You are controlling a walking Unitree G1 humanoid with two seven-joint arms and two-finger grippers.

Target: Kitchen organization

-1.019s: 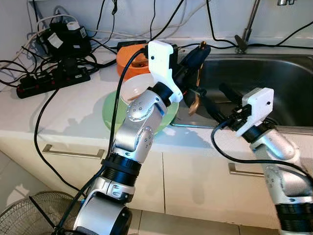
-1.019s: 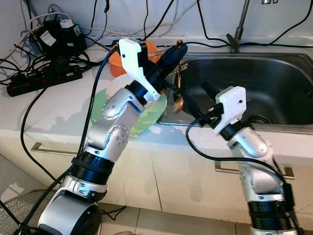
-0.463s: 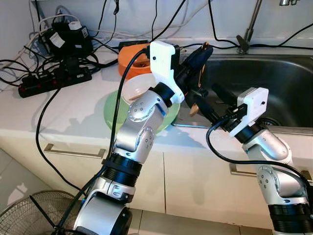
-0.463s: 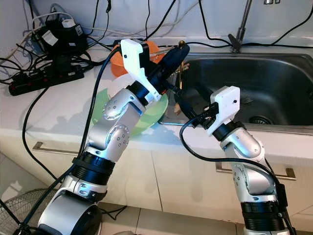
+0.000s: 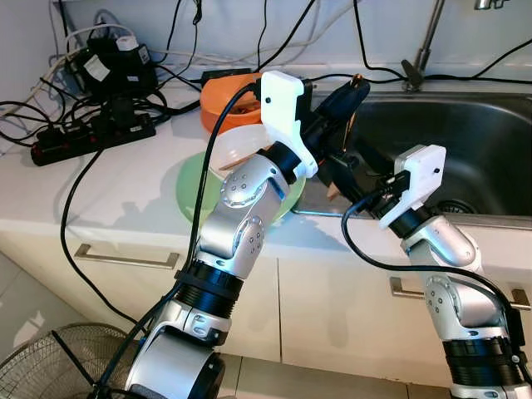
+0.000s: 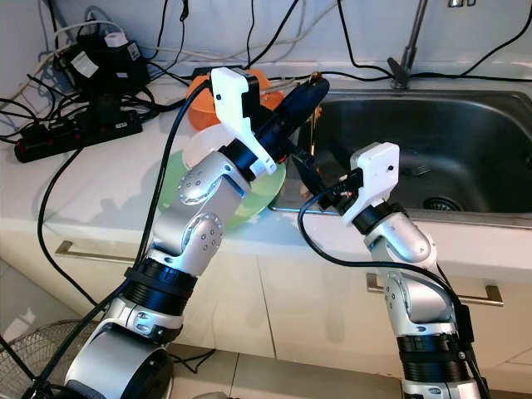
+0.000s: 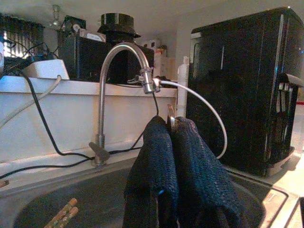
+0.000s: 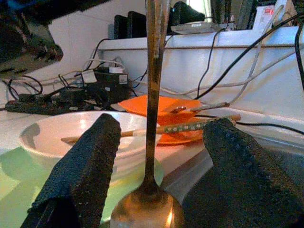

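Now my right claw (image 8: 156,175) has moved in from over the sink (image 5: 465,125), and its fingers sit apart on either side of the spoon (image 8: 151,142) that my left claw (image 7: 173,156) holds clamped, hanging bowl-down over the tabletop's sink-side edge. That looks like a handover. Room is tight beside the white bowl (image 8: 66,135); the sink is open.

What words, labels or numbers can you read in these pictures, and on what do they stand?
None can be read.
White labels on the black adapters: too small.
Packages on the ledge in the right wrist view: print blurred.
Pattern on the chopstick: decoration, not letters.
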